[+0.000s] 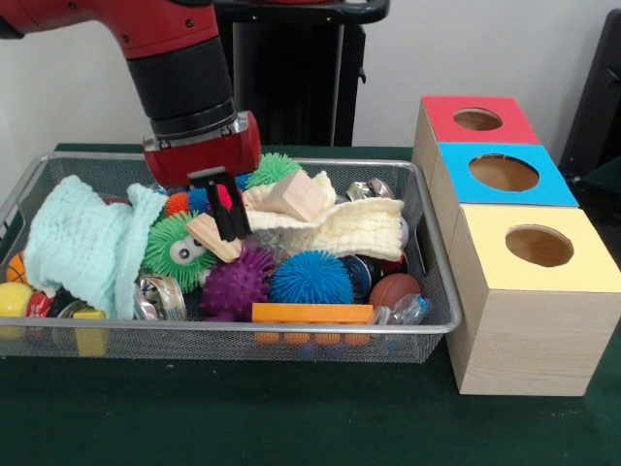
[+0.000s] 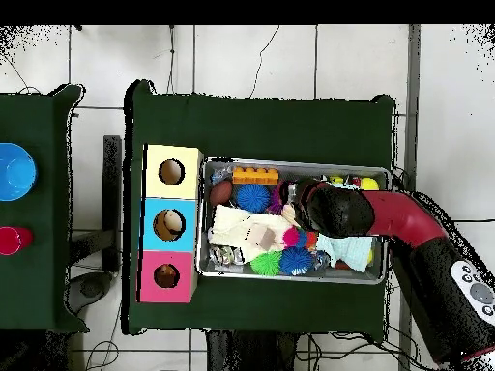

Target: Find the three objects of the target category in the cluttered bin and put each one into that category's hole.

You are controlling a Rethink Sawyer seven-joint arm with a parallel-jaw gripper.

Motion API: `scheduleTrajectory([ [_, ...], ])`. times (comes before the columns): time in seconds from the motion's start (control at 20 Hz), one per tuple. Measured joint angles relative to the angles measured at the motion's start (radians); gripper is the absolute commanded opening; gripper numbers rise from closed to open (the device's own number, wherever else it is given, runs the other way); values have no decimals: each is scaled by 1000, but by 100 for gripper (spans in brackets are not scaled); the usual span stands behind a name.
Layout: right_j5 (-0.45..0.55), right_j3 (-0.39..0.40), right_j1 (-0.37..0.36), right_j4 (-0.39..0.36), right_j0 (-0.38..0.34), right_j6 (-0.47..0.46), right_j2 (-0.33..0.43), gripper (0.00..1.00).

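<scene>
The gripper (image 1: pixel 228 216) hangs low over the middle of the bin (image 1: pixel 427 328), its black fingers close together, tips just above a tan wooden wedge (image 1: pixel 215 238). Whether they pinch anything cannot be told.

Clutter crowds the spot. Left of the fingers lies a green spiky ball (image 1: pixel 177 249) with googly eyes, and beyond it a pale mint cloth (image 1: pixel 85 243) heaped over the bin's left end. Just right of the fingers a light wooden block (image 1: pixel 296 197) rests tilted on a cream cloth (image 1: pixel 340 231). Nearer the front sit a purple spiky ball (image 1: pixel 236 283) and a blue spiky ball (image 1: pixel 310 278), side by side, with an orange toy brick (image 1: pixel 311 313) along the near wall. A brown ball (image 1: pixel 394 289) lies at the near right. At the near left corner a yellow ball (image 1: pixel 14 298) and an orange ball (image 1: pixel 15 266) peek out from under the cloth's edge.

No toy animal shows plainly — the cloths and balls cover much of the bin's floor.

Right of the bin stand three wooden boxes in a row: red top (image 1: pixel 478 118) farthest, blue top (image 1: pixel 505 174) in the middle, yellow top (image 1: pixel 537 248) nearest. The red box's hole (image 1: pixel 477 119) is open, well apart from the gripper. From overhead, the arm (image 2: pixel 401 214) reaches across the bin's end opposite the boxes.
</scene>
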Motion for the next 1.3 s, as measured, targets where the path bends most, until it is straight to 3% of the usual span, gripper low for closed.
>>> scheduleTrajectory([
  [0.6, 137, -34, -153, -54, 95, 0, -30, 0],
  [0.95, 136, -62, -235, -178, 205, 0, -87, 0],
  [1.3, 97, -95, -248, -292, 281, 0, -142, 0],
])
